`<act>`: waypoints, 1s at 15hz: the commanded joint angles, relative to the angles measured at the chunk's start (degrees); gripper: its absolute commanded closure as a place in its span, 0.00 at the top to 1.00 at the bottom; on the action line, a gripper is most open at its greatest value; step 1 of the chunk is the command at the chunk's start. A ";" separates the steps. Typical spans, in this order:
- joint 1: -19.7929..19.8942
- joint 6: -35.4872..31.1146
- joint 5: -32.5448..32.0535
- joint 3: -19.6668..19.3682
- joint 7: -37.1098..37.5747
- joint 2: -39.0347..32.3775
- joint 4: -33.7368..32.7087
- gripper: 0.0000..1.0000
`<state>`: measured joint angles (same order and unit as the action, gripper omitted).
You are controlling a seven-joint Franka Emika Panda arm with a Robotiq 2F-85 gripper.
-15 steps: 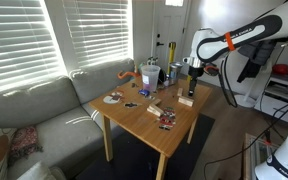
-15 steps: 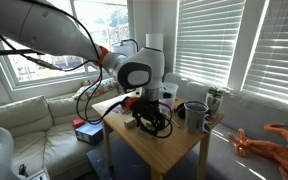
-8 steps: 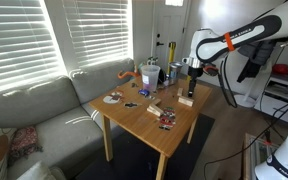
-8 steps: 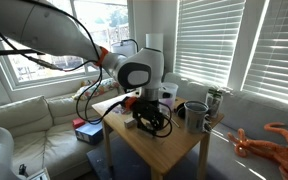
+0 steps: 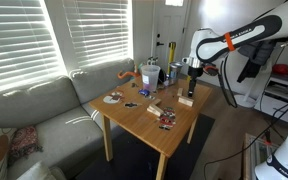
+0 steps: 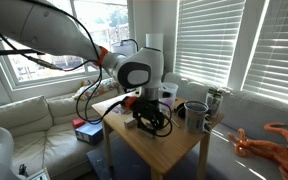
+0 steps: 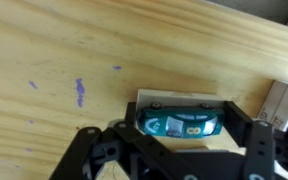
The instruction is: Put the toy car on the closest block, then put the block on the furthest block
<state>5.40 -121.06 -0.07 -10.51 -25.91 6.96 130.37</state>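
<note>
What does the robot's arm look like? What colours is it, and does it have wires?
The arm is made of fat, rounded white tubes, with an orange ring at one joint. In an exterior view, a round grey cap covers a joint and black cables loop beside it. The gripper is black, and its fingers are jointed black bars.

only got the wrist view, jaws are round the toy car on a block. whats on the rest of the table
observer: A grey mug stands on the table, toward the blinds.
operator: anything close to the toy car
observer: In an exterior view, a cluster of small dark objects lies apart from the gripper, further toward the camera.
operator: and off the table
observer: An orange toy lies on the grey sofa.
</note>
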 commanded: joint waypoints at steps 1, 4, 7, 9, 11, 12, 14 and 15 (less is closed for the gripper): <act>0.85 -0.51 -0.42 0.17 0.39 2.08 0.31 0.60; 1.01 -1.52 0.34 -0.25 -1.06 2.65 -0.37 0.60; 0.61 -2.48 1.22 -0.56 -3.36 1.96 -2.10 0.60; 0.31 -2.80 1.98 -0.54 -4.66 1.15 -3.38 0.60; 0.02 -2.76 2.55 -0.39 -5.76 0.28 -4.79 0.60; -0.23 -2.57 3.17 -0.30 -6.58 -0.19 -5.47 0.60; -0.51 -2.32 3.27 0.21 -6.93 -1.41 -6.52 0.60; -0.64 -2.24 3.46 0.38 -7.22 -1.91 -6.91 0.60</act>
<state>5.21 -123.74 1.49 -10.57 -31.04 7.44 125.96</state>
